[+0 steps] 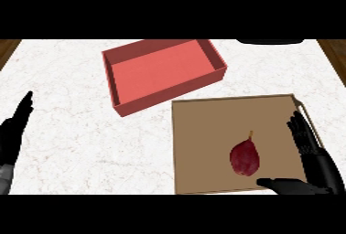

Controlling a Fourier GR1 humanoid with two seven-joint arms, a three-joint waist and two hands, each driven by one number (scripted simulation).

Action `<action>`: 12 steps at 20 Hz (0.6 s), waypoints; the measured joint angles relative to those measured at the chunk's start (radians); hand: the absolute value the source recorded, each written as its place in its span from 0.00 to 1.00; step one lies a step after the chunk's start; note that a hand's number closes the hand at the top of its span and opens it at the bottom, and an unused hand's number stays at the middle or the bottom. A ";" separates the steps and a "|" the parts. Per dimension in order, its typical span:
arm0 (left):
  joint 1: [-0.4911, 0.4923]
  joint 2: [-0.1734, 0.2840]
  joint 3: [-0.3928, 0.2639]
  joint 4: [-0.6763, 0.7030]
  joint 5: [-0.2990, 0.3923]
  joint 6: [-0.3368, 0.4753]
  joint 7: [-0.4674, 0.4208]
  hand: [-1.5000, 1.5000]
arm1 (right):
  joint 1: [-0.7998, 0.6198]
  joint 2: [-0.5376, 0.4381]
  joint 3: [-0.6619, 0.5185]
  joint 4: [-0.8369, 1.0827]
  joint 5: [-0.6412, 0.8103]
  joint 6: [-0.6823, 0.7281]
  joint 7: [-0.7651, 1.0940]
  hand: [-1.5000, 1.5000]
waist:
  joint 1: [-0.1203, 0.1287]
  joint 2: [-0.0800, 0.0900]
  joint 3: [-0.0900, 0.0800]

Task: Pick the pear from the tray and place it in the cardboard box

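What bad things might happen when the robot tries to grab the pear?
The pear lies flat on the tray, so it might roll or slide away from the open right hand beside it. The box sits apart up the counter, so the pear could catch on its near wall.

Pear (245,157) lies uncovered on tray (202,137); right hand (312,155) just beside; red box (162,73) open-topped, bare counter (67,114) left.

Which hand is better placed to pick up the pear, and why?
Probably the right hand: it is open over the tray, beside the pear. The left hand rests at the counter's far left edge.
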 measured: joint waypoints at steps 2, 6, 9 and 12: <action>0.006 -0.005 0.008 0.007 -0.004 0.007 -0.016 0.50 | 0.054 0.053 -0.014 0.036 -0.052 0.029 -0.112 0.00 | -0.005 -0.001 0.003; -0.006 -0.021 0.015 0.002 -0.015 0.011 -0.011 0.50 | 0.089 0.092 -0.051 0.140 -0.102 0.133 -0.330 0.00 | 0.000 -0.001 0.004; 0.005 -0.033 0.021 0.008 -0.026 0.008 -0.025 0.50 | 0.072 0.066 -0.073 0.198 -0.054 0.146 -0.412 0.00 | 0.005 -0.004 0.000; -0.009 -0.040 0.023 0.021 -0.033 0.006 -0.029 0.50 | 0.044 -0.023 -0.089 0.233 0.022 0.140 -0.394 0.00 | 0.008 -0.001 0.000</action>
